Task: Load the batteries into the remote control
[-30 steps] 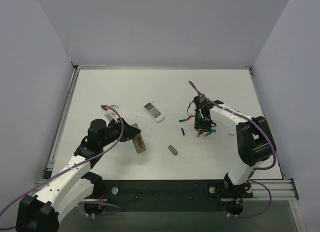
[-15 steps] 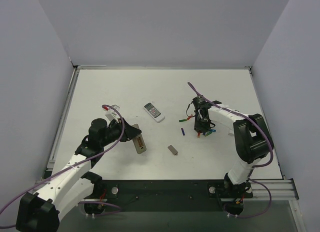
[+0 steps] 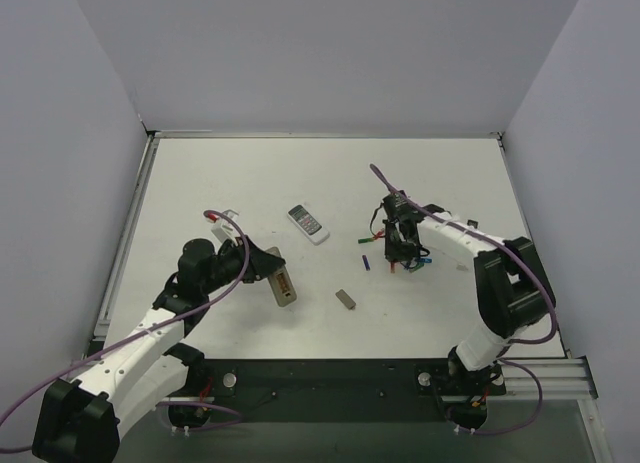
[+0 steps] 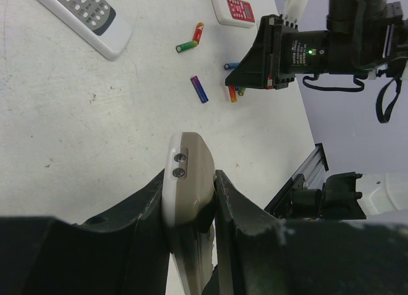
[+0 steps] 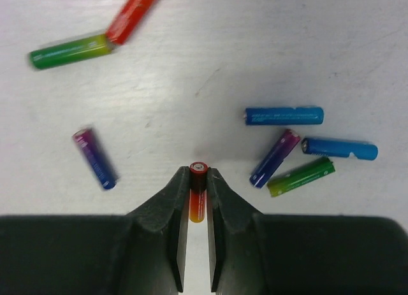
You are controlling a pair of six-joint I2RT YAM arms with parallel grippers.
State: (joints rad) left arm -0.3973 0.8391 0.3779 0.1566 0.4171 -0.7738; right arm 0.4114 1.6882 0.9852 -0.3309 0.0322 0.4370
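Batteries point(image 5: 284, 115) lie scattered on the white desk point(image 5: 210, 59), in blue, green, purple and red. The right hand point(image 5: 198, 175) is pinched tight on one red-orange battery point(image 5: 197, 207), its red tip poking out between the fingertips. The left hand point(image 4: 190, 188) clamps the remote control point(image 4: 189, 167) by its long sides, well apart from the loose batteries.

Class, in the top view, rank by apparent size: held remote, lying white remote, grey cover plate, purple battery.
1. held remote and white remote: look alike, unranked.
2. grey cover plate
3. purple battery
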